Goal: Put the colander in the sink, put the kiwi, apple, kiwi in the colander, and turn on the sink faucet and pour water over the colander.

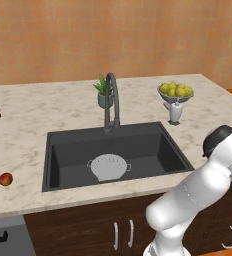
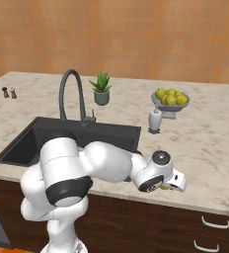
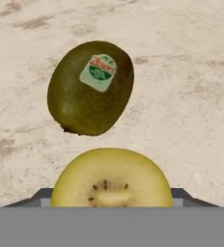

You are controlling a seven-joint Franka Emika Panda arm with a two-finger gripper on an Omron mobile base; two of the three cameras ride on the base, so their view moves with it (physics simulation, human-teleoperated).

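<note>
The tool (image 2: 171, 186) is down low at the table (image 2: 210, 143), to the right of the sink (image 2: 111, 132). In the hand view the yellowish kiwi (image 3: 112, 177) sits right between the two finger tips (image 3: 42, 195), which flank it on either side; whether they press on it or only bracket it I cannot tell. Just beyond it, ahead of the tool and apart from it, lies the dark olive-green kiwi (image 3: 91, 88) with its sticker up. Well off to the tool's left, the colander (image 1: 109, 166) rests inside the sink, under the faucet (image 1: 112, 101). The apple (image 1: 6, 179) lies on the table to the left of the sink.
</note>
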